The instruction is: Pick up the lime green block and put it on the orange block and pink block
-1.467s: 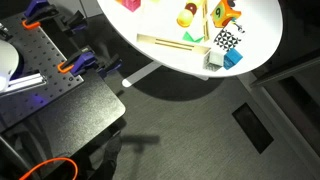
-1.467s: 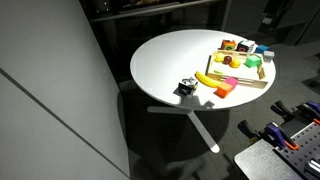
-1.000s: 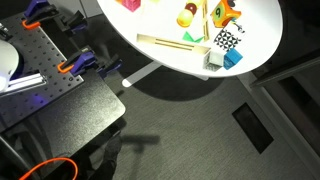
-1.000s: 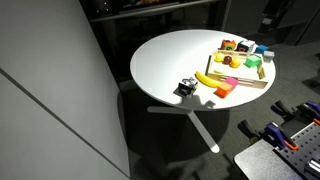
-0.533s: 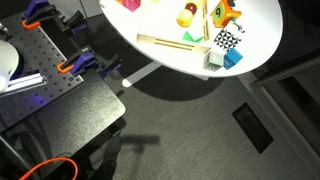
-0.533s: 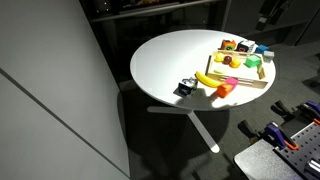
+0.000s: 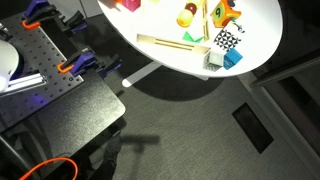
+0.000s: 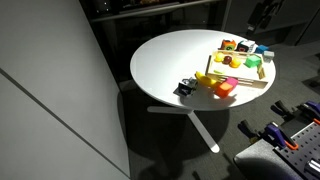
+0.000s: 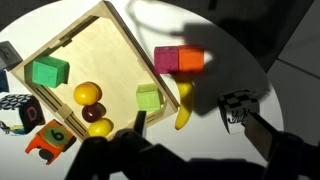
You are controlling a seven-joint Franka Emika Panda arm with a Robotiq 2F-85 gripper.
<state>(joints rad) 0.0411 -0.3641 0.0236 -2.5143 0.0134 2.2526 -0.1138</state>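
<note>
In the wrist view the lime green block (image 9: 149,98) lies inside the wooden tray (image 9: 100,45), by the tray's edge. The pink block (image 9: 166,60) and the orange block (image 9: 190,61) sit side by side, touching, on the white table just outside the tray. My gripper (image 9: 200,130) is open and empty, above the table beside the tray. One finger is near the lime green block, the other by a black-and-white checkered block (image 9: 238,107). In an exterior view the lime green block (image 7: 190,37) shows by the tray rim. The orange block (image 8: 226,90) also shows there.
A yellow banana (image 9: 183,105) lies between the lime green block and the checkered block. The tray also holds a darker green block (image 9: 48,72), two yellow balls (image 9: 88,94) and a dark red ball (image 9: 98,112). The round table (image 8: 170,60) stands on more than one foot.
In an exterior view the dark arm at the top right has shifted a little left toward the table, and its shadow now falls over the blocks. The blocks have not moved.
</note>
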